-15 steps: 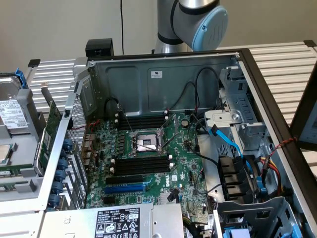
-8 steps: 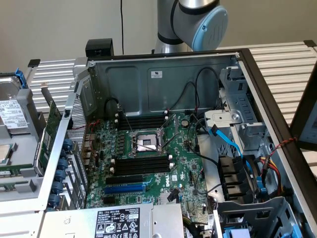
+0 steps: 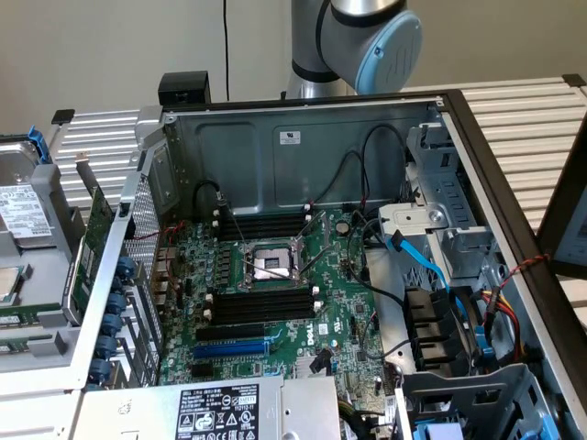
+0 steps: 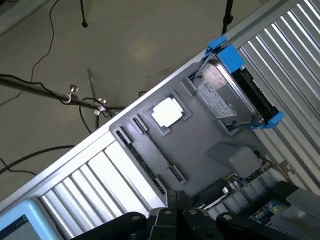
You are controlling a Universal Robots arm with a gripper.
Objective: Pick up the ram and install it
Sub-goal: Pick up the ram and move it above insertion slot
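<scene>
Fingers clenched on nothing, the gripper [image 4: 175, 209] hovers over the grey parts tray [image 4: 200, 155], where the ram [image 4: 141, 161] lies cradled beside the processor [image 4: 167, 112], seemingly staged for pickup.

surface: slatted metal table [image 3: 523, 115] | on it: open computer case [image 3: 248, 156] (lid off), grey parts tray [image 4: 195, 145]

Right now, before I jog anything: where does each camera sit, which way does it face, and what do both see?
Exterior view: raised, looking down into the open computer case at the motherboard; the arm's blue-capped joint stands behind the case.
Wrist view: on the wrist, looking down at the grey tray; the gripper shows as dark shapes.
Shared: the hard drive in its blue bracket.
</scene>
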